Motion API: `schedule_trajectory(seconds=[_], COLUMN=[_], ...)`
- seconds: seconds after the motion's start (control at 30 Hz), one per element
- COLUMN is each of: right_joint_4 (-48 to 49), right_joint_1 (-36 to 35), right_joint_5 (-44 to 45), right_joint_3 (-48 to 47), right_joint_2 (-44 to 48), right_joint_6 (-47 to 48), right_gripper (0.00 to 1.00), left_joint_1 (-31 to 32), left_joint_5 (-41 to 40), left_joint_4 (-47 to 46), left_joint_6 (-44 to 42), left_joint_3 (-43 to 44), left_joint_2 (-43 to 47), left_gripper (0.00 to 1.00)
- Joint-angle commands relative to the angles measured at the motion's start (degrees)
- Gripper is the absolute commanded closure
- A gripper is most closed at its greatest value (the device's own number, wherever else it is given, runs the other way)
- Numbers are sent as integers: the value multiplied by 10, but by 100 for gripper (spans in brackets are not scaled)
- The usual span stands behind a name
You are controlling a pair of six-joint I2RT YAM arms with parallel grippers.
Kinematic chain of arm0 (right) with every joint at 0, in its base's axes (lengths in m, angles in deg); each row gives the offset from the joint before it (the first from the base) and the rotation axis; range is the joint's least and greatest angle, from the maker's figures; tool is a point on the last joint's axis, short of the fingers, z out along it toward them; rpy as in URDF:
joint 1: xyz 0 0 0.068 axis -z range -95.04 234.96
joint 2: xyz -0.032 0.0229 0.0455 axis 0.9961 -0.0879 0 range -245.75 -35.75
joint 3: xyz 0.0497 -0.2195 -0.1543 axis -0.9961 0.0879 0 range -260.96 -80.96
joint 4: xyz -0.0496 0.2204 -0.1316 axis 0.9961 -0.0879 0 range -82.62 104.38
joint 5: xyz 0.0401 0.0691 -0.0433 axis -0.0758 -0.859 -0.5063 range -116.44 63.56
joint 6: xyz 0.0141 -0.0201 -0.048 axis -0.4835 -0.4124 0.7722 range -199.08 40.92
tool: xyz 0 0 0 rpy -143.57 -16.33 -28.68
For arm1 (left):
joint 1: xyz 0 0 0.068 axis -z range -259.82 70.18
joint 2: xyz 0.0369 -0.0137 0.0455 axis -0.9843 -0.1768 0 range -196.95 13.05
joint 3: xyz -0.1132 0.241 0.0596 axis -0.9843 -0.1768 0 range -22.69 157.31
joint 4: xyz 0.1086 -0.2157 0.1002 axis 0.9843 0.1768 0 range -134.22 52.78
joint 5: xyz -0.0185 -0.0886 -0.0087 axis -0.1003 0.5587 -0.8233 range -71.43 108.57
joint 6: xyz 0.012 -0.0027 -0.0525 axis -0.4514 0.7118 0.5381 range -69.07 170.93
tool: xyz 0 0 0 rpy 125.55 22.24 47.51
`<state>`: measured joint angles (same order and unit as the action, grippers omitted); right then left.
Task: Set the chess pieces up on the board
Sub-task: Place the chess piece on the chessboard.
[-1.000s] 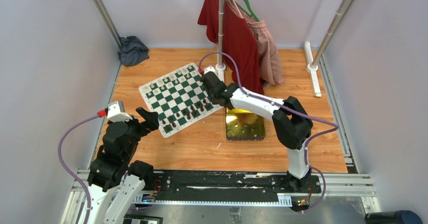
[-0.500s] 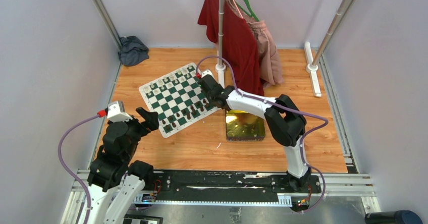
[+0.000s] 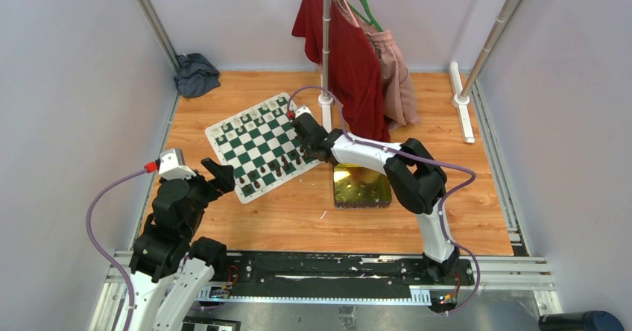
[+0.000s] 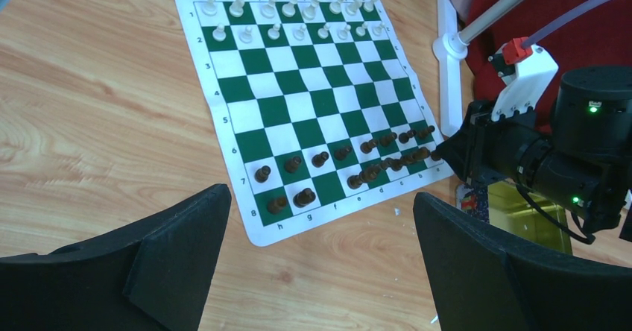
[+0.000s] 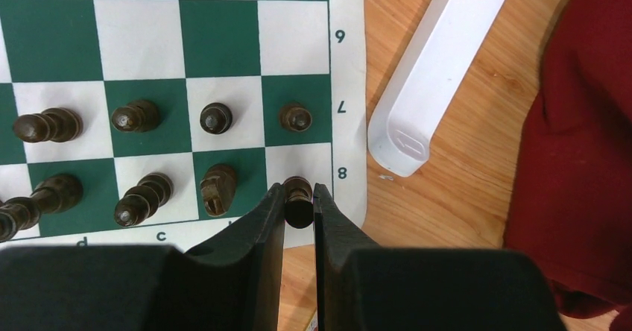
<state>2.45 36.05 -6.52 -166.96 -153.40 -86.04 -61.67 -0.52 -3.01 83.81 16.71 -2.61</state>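
Note:
The board (image 3: 253, 139) lies tilted on the wooden floor, cream-white chess pieces (image 4: 298, 19) in its two far rows and dark brown chess pieces (image 4: 350, 161) in its two near rows. My right gripper (image 5: 299, 197) is shut on a dark brown piece (image 5: 298, 189) over the white corner square beside the printed 8. The top view shows that gripper (image 3: 302, 126) at the board's right corner. My left gripper (image 4: 320, 197) stands open over the floor just off the board's left edge, nothing between its fingers (image 4: 179, 234).
A shiny gold-green tin (image 3: 361, 186) sits right of the board. A clothes rack pole (image 3: 326, 40) with red and pink garments (image 3: 350, 55) stands behind; its white foot (image 5: 432, 70) lies close beside the board's corner. A grey cloth (image 3: 196, 74) lies far left.
My right arm has come down a little over the board's right corner, still holding the dark piece. The left arm has not moved.

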Motion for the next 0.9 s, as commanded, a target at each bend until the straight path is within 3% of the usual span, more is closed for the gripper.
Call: schedule_trajectory(seconds=[0.0, 0.33, 0.67, 0.87], right_joint_4=[4, 8, 5, 4], right_joint_1=[-7, -5, -5, -4], right_joint_5=[-5, -8, -3, -1], right_joint_3=[-15, -18, -15, -16], right_joint_2=[-18, -28, -32, -32], right_joint_6=[10, 12, 14, 15], right_gripper=[100, 99, 74, 67], left_joint_1=[3, 3, 3, 3], left_joint_5=[-2, 0, 0, 1], left_joint_4=[-8, -9, -9, -9], left_joint_6=[-9, -10, -9, -10], left_joint_3=[-8, -8, -8, -9], left_joint_2=[-2, -6, -10, -10], left_gripper=[0, 0, 0, 0])
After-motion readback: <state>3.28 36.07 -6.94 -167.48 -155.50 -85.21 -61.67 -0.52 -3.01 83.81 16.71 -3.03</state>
